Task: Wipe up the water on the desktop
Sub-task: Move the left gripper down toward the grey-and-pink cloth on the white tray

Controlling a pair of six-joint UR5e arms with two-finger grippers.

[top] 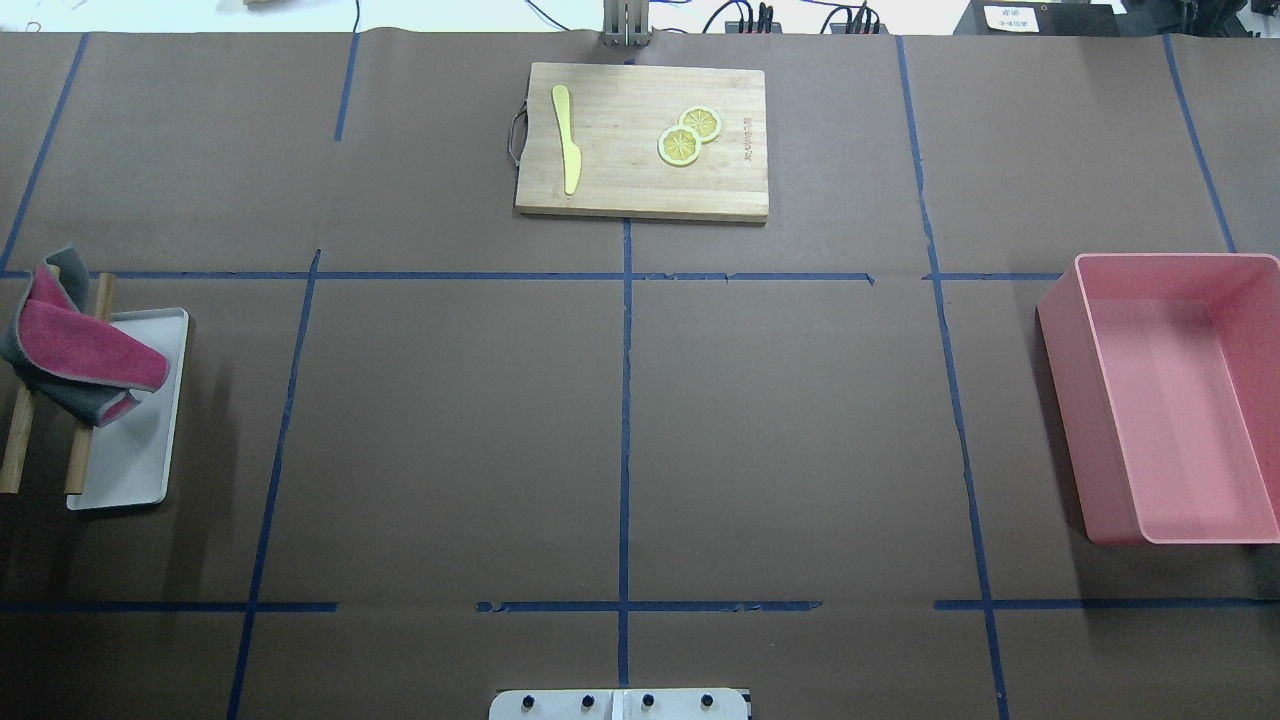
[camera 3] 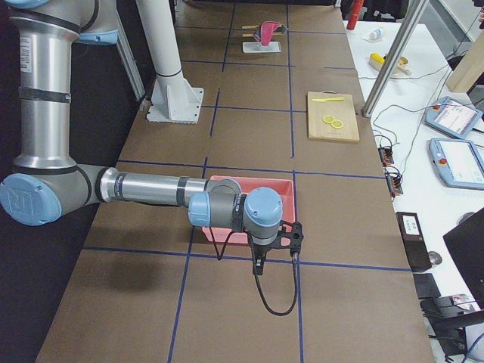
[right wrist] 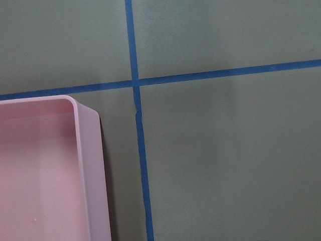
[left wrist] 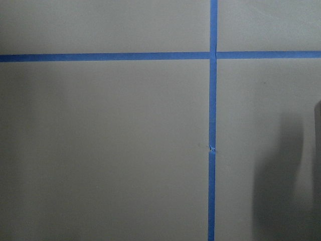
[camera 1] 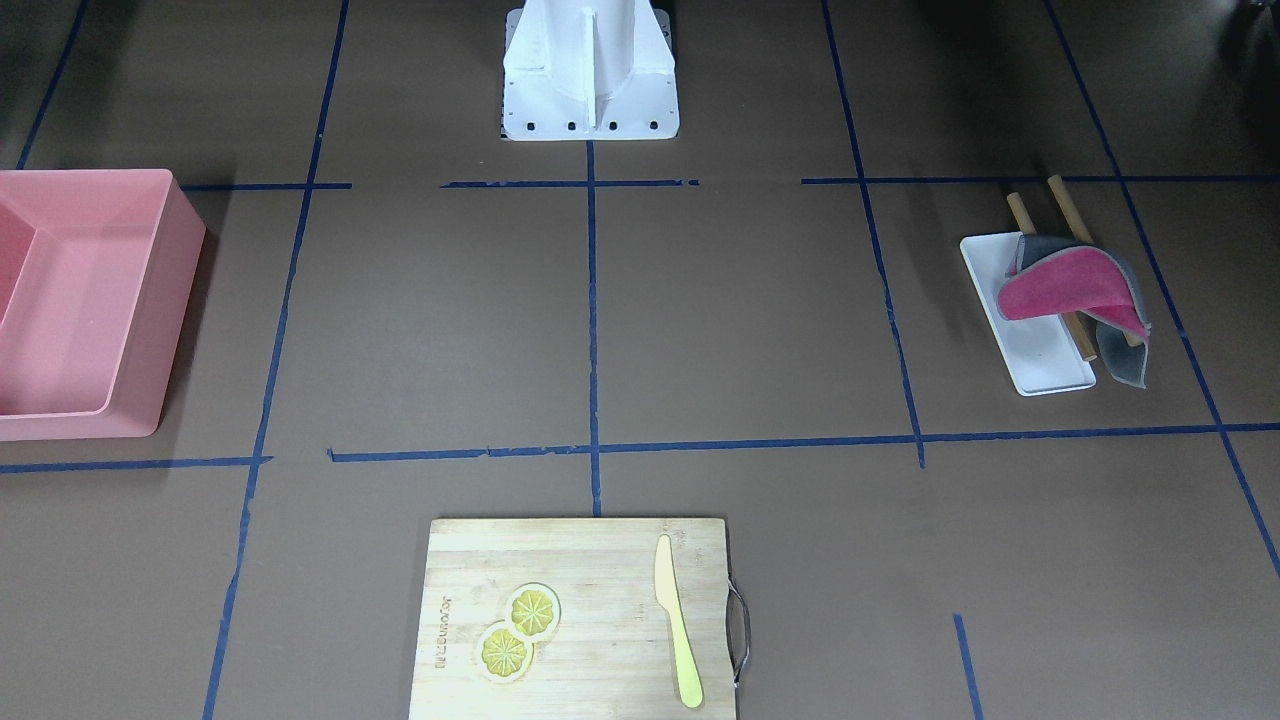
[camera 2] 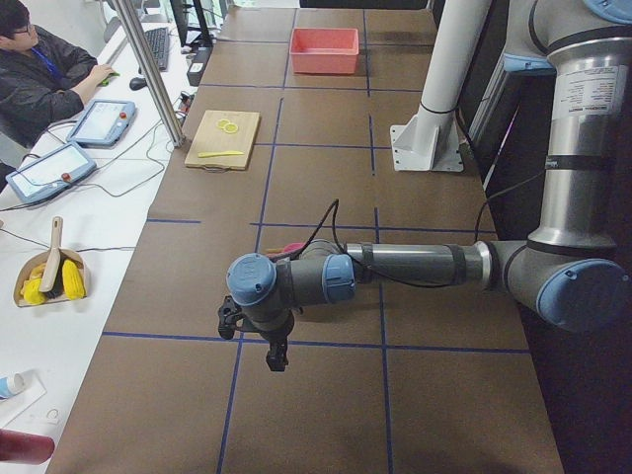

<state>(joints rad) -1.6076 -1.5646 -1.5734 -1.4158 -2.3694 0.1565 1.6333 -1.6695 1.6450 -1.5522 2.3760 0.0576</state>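
Desktop point(top: 800, 420) lies under both arms: left gripper point(camera 2: 277, 355) hangs over its left end, right gripper point(camera 3: 258, 265) over its right end beside the pink bin point(top: 1170, 400). Both grippers are open. Surface flat, matte brown, gridded with blue tape lines point(top: 625, 400).

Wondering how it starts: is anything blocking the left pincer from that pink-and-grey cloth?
Nothing visible does. The left pincer hangs above bare brown taped desktop; the pink-and-grey cloth lies uncovered, draped over two wooden sticks at a rectangular white tray.
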